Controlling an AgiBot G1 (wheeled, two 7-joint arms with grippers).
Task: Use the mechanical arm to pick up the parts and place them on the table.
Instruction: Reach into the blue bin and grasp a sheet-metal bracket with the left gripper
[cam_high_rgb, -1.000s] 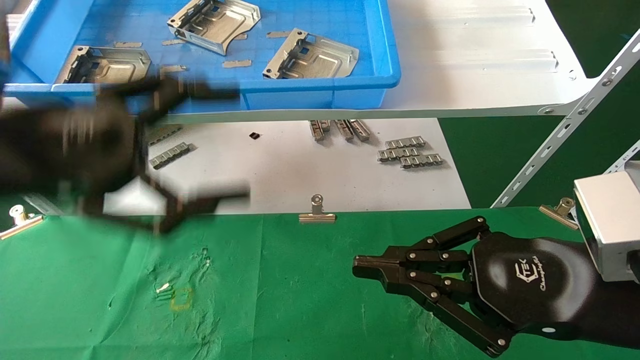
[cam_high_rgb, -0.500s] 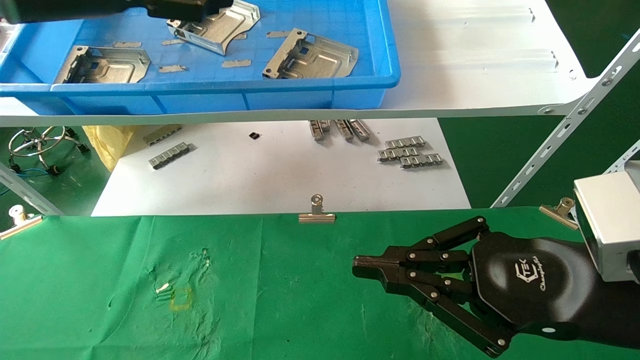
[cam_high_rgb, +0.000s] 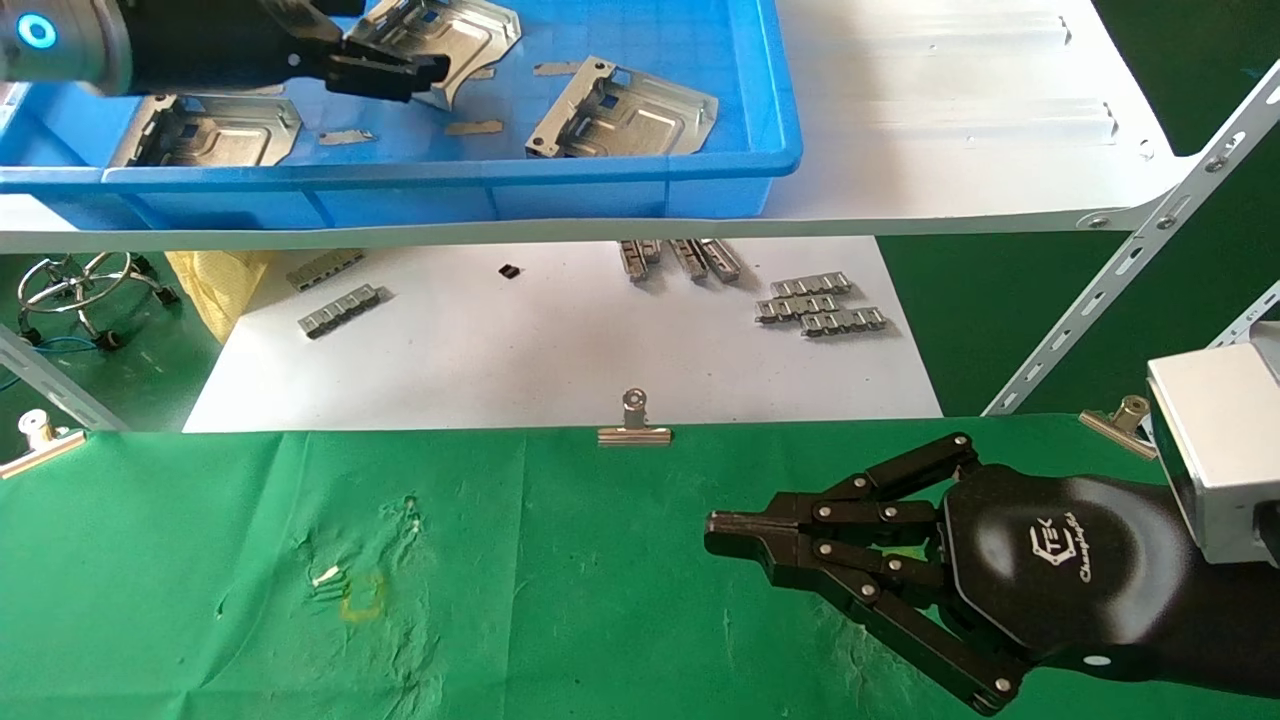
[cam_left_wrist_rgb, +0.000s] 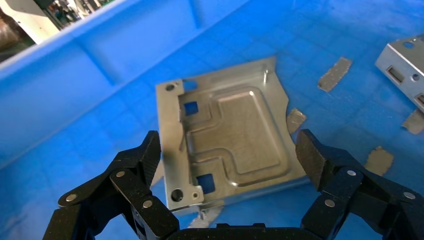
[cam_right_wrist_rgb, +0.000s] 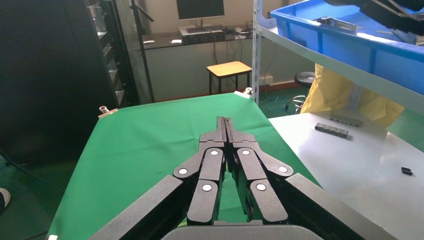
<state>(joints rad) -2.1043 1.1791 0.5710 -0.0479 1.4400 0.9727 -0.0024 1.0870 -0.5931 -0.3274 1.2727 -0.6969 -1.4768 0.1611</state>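
Green-cloth table (cam_high_rgb: 560, 600) bare of parts, three parts in blue bin (cam_high_rgb: 640, 175) on white shelf (cam_high_rgb: 950, 120). Left gripper (cam_left_wrist_rgb: 227, 162), over table edge a second ago, now inside bin, fingers spread wide either side of top part (cam_left_wrist_rgb: 230, 142), not yet touching. Means pick is imminent. Right gripper (cam_high_rgb: 725, 535) parked over cloth, fingers pressed together, unmoved.
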